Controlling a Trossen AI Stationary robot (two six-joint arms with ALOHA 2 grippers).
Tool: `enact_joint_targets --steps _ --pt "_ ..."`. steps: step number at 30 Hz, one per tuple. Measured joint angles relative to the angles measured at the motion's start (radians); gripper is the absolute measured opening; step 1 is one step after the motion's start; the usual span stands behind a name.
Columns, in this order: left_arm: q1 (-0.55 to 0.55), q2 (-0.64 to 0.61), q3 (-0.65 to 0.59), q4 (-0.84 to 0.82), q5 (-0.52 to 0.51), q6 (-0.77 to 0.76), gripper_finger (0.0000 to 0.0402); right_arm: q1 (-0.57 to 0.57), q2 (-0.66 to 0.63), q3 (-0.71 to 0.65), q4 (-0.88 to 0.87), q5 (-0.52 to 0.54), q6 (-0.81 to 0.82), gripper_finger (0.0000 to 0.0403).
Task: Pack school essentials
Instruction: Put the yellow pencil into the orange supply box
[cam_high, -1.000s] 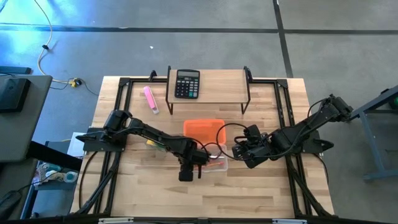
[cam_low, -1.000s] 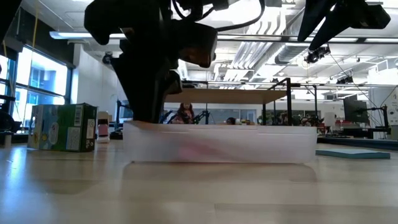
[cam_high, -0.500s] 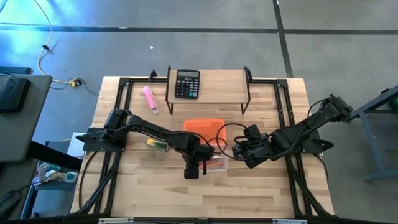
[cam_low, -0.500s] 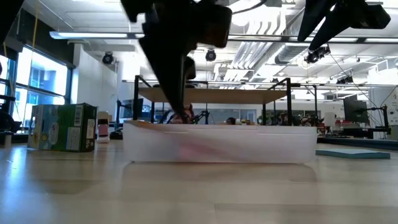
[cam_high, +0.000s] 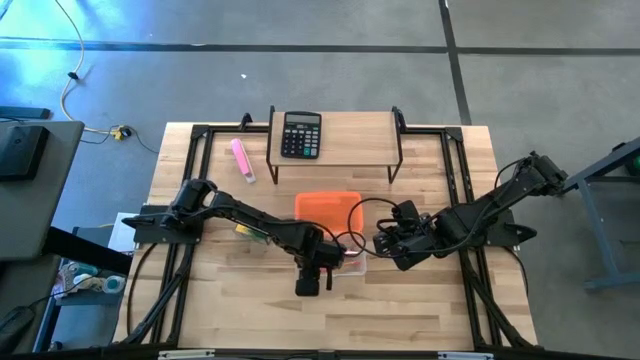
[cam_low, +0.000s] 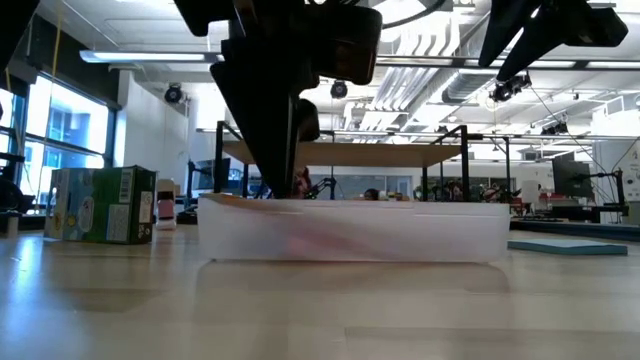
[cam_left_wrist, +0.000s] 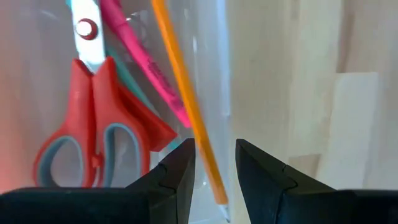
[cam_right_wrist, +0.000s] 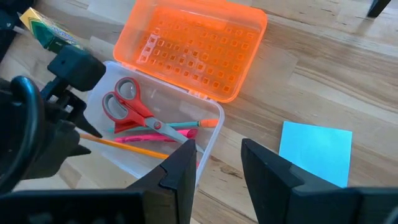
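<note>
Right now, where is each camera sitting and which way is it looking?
High: above the table, looking straight down; both arms show.
Low: at tabletop height, looking level across the clear box; arms hang from above.
Left wrist: looks past the left gripper into the box.
Right wrist: looks past the right gripper over the box.
Shared: both wrist views show the red-handled scissors and orange pencil.

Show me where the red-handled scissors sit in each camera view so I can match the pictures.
High view: not visible; the left arm covers the clear box.
Low view: not identifiable; only a reddish blur shows through the clear box wall.
Left wrist view: scissors inside the box, beside the orange pencil.
Right wrist view: scissors in the box, handles toward the orange lid.
Shared landmark: the clear box.
</note>
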Motion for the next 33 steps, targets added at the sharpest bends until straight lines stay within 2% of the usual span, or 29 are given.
enact_joint_targets --steps 6,13,23,27,33 --pt "0.003 0.0 0.0 0.005 -0.044 0.0 0.0103 0.0 0.0 0.0 -0.001 0.0 0.0 0.0117" --pt "0.002 0.035 0.0 0.027 0.016 0.001 0.0103 0.0 0.0 0.0 -0.005 0.0 -0.001 0.0117" --pt "0.003 0.056 -0.001 0.014 -0.007 -0.006 0.0102 0.0 0.0 0.0 -0.018 0.0 0.0 0.0117" --pt "0.003 0.056 -0.001 0.013 -0.007 -0.007 0.0084 0.0 0.0 0.0 -0.021 0.0 0.0 0.0117" --pt "0.003 0.056 -0.001 0.01 0.002 -0.015 0.0034 0.0 0.0 0.0 -0.024 0.0 0.0 0.0117"
